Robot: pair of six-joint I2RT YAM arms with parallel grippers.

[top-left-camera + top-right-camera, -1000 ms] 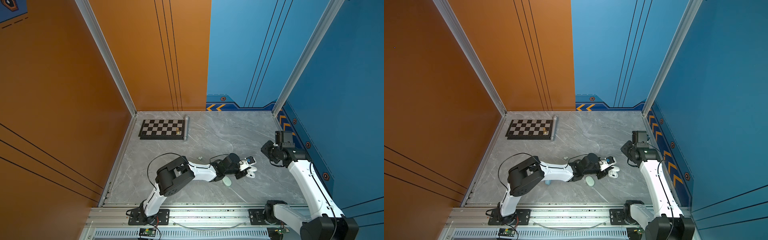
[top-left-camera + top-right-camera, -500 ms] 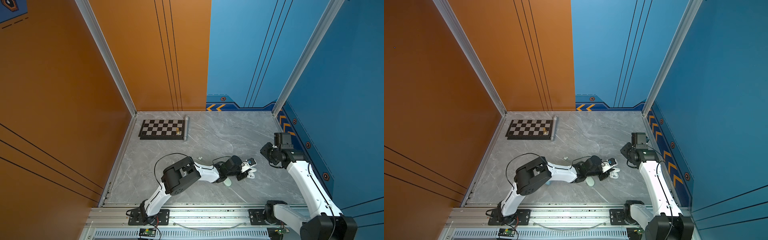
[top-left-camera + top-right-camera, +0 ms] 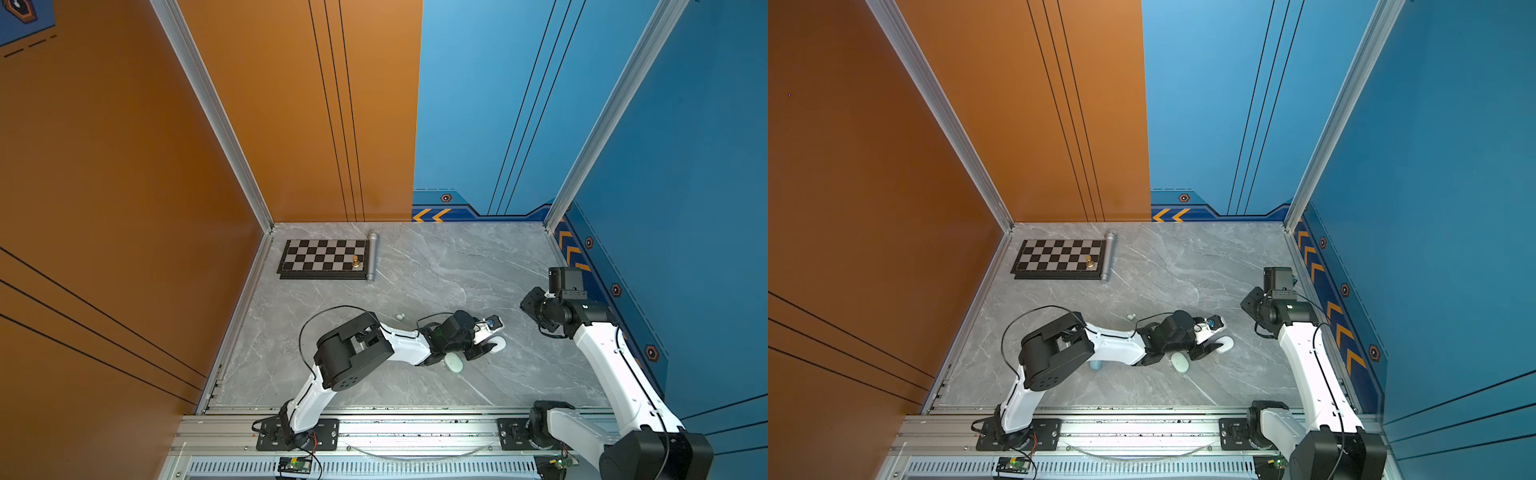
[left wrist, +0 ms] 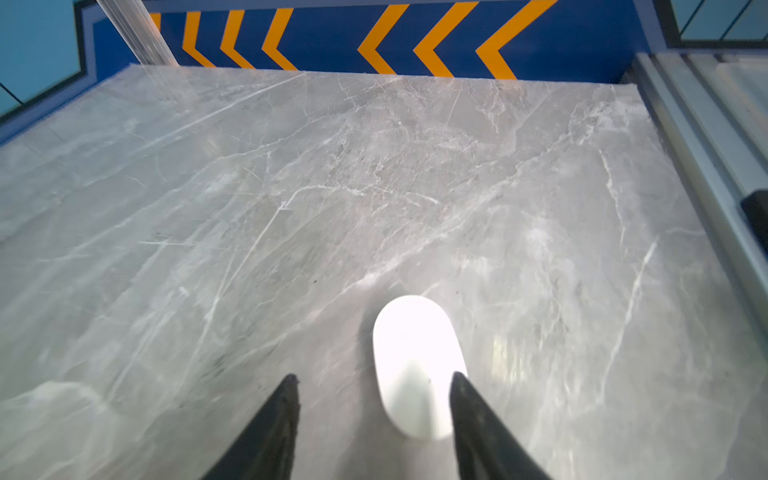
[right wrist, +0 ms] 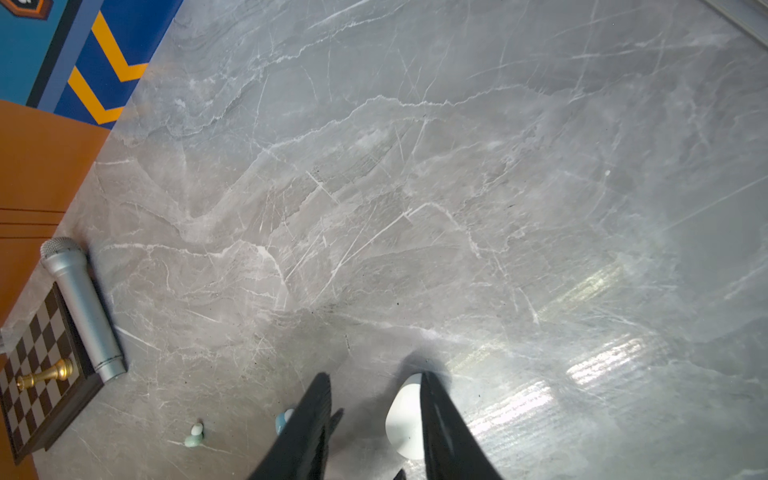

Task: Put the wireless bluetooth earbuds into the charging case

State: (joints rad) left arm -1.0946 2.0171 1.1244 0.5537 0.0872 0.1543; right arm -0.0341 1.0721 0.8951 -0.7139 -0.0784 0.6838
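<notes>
The left hand [image 4: 374, 375] stands open and empty, low over the worktop [image 4: 374, 187]. The white charging case [image 4: 415, 353], seemingly shut, lies just ahead of it, off to one side of the gap, long axis along the reach. The pale mint earbuds [image 3: 400, 316] lie behind this hand, beside its forearm. The right hand [image 5: 374, 374], parted and empty, hangs farther off; the left looks nearer.

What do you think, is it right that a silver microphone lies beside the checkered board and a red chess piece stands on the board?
Not quite: the chess piece is gold, not red. The right wrist view shows its colour clearly. The silver microphone does lie beside the checkered board, and the piece stands on the board.
</notes>
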